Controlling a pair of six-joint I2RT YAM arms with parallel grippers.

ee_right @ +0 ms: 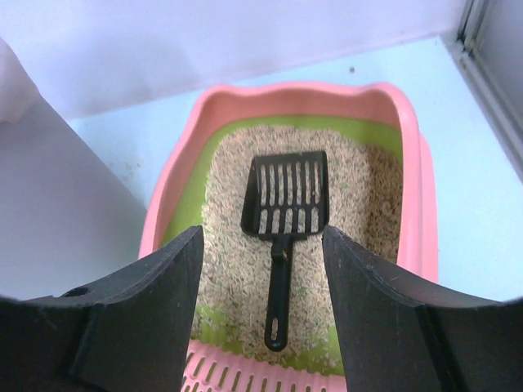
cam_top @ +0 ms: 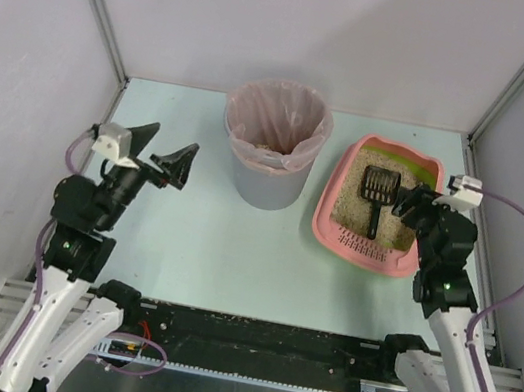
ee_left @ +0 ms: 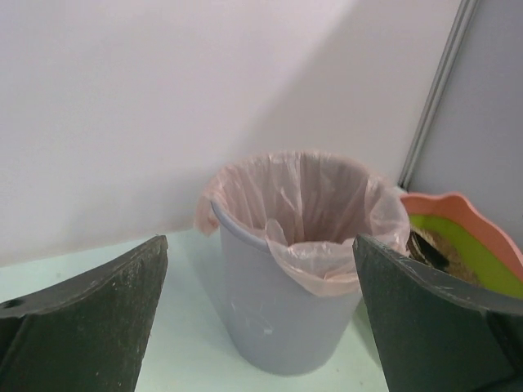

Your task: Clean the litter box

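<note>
At the near edge of the table (cam_top: 202, 246) the two arm bases sit side by side. The left arm rises from its base, folds at the elbow and points its wrist toward the far right. The left gripper (cam_top: 161, 146) hangs above the table well to the left of the grey bin (cam_top: 264, 184). Its jaws are spread wide with nothing between them; in its wrist view the left gripper (ee_left: 260, 245) frames the bin (ee_left: 278, 327) from a distance.

The right arm reaches forward along the right side. The right gripper (cam_top: 413, 202) is over the middle of the litter box's right side and covers part of that side from above. Its jaws stand well apart and hold nothing. In its wrist view the right gripper (ee_right: 261, 237) looks down at the black slotted scoop (ee_right: 286, 196), which lies flat on the granules, head far, handle end close to the slotted pink ledge. That ledge is cut off at the bottom edge.

The litter box (ee_right: 409, 122) sits on the right of the table, just beside the bin. From above the scoop (cam_top: 378, 191) lies along its middle. The left wrist view catches only a slice of the litter box (ee_left: 458, 204).

The pinkish bag (cam_top: 256, 114) lines the bin; brownish bits at its bottom are hard to make out.
</note>
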